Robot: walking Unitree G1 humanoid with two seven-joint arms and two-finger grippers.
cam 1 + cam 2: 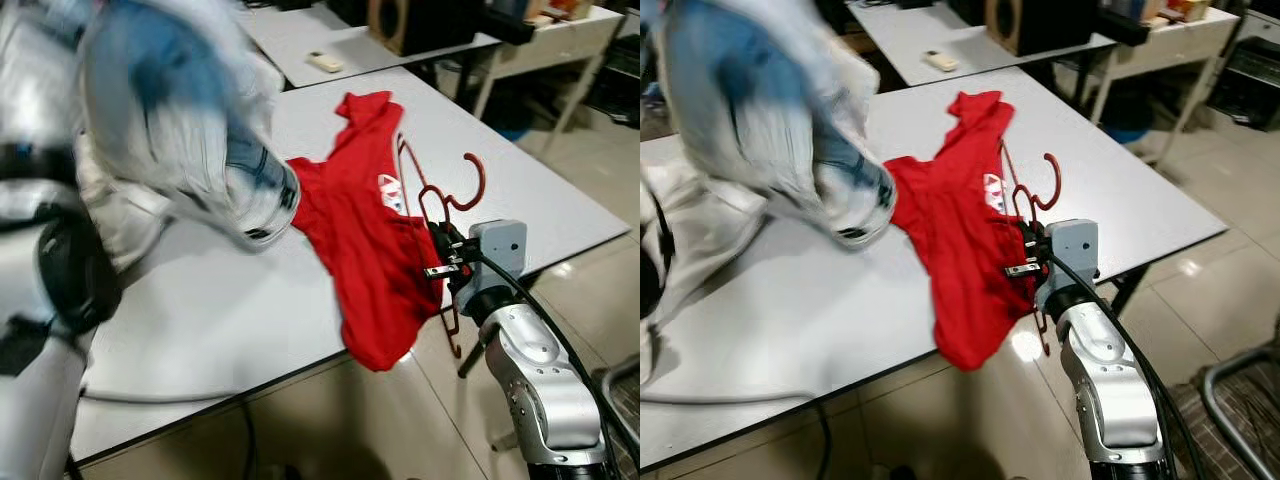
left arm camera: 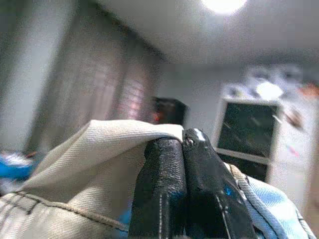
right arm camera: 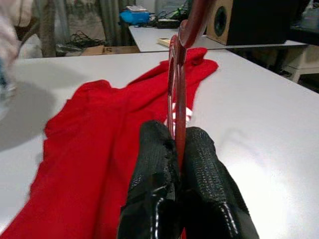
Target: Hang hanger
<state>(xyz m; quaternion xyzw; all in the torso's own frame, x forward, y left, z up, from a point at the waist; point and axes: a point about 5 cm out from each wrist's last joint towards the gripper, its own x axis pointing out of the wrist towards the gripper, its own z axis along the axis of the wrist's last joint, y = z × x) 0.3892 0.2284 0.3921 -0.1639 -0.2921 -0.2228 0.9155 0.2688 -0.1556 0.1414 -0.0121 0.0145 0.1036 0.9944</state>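
Note:
A red hanger [image 1: 441, 203] stands on edge at the grey table's [image 1: 220, 320] front right side, its hook [image 1: 478, 182] pointing away from me. My right gripper [image 1: 441, 256] is shut on the hanger's wire [image 3: 177, 84]. Beside it lies a red shirt [image 1: 365, 235], and one end of the shirt droops over the table's front edge. My left gripper [image 2: 182, 184] is shut on pale blue jeans [image 1: 170, 110], which are held up over the table's left part and look blurred.
A second table behind carries a remote [image 1: 325, 62] and a dark speaker [image 1: 400, 25]. A white desk [image 1: 560, 35] stands at the back right. White cloth [image 1: 110, 220] lies at the left. A chair frame [image 1: 1240, 400] stands on the tiled floor at the right.

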